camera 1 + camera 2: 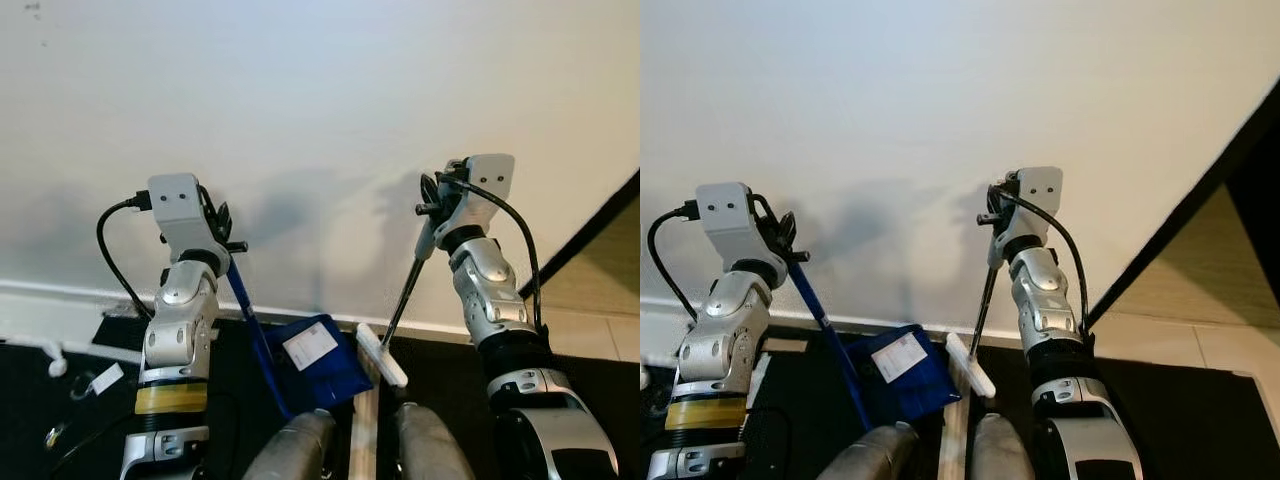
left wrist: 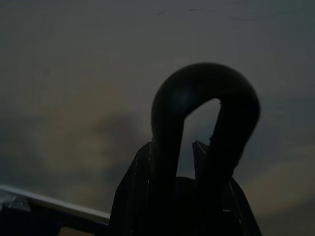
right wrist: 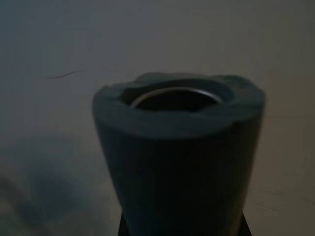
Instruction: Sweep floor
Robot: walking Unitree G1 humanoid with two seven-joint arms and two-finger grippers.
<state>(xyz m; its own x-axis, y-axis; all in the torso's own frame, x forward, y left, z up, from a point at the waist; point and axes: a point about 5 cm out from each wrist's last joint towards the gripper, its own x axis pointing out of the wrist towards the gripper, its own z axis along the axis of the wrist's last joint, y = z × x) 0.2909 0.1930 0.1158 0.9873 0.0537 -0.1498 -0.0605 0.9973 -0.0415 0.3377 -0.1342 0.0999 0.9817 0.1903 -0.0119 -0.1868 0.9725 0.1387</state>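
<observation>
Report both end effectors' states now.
Left end effector: shut on the blue dustpan handle.
Right end effector: shut on the broom handle.

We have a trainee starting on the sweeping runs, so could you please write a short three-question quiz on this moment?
1. True or false: the left claw holds the blue handle of the dustpan.
2. Multiple choice: the white brush head of the broom in the right claw lies
A. inside the dustpan
B. beside the dustpan, near the baseboard
C. against the ceiling
3. Fill in: the white label sits on the ____.

Key
1. True: the handle runs from that claw down to the blue pan.
2. B: it lies on the robot's right of the pan.
3. dustpan
</observation>
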